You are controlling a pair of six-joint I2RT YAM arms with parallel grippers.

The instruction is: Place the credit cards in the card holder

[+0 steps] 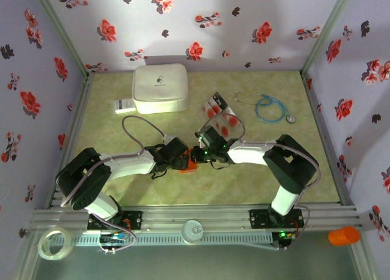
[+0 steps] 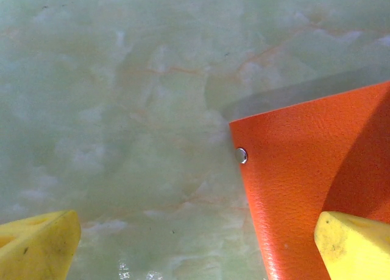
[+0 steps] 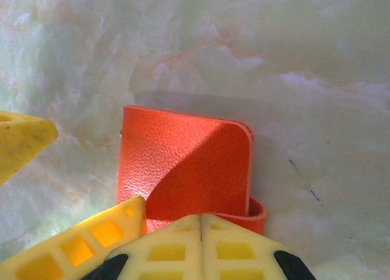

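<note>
Near the middle of the green marbled table [image 1: 122, 189], a little toward the near edge, the two arms meet nose to nose over the card holder [image 1: 189, 165], a small orange-red wallet lying just between them. The left gripper [image 1: 181, 159] comes in from the left with its yellow fingers [image 2: 36, 246] spread as wide as they go. One tip hangs over bare table and the other over the near right part of the holder, and nothing sits between them. The right gripper [image 1: 198, 154] reaches in from the right. From its wrist camera, the right gripper [image 3: 201, 222] has both fingers pressed flat together at the holder's near edge. The orange leather runs in under the tips there, so it looks pinched, though the contact itself is hidden. A small silver stud [image 2: 242, 154] shows on the holder's left corner, and its grey shadow falls on the table behind its far edge. The credit cards [image 1: 220, 112] lie loose in a small cluster farther back, right of centre, apart from the holder. Left of them at the back sits a big white case [image 1: 160, 88] with a barcode label [image 1: 124, 105] just beside it. A blue stethoscope [image 1: 271, 108] lies far right.
</note>
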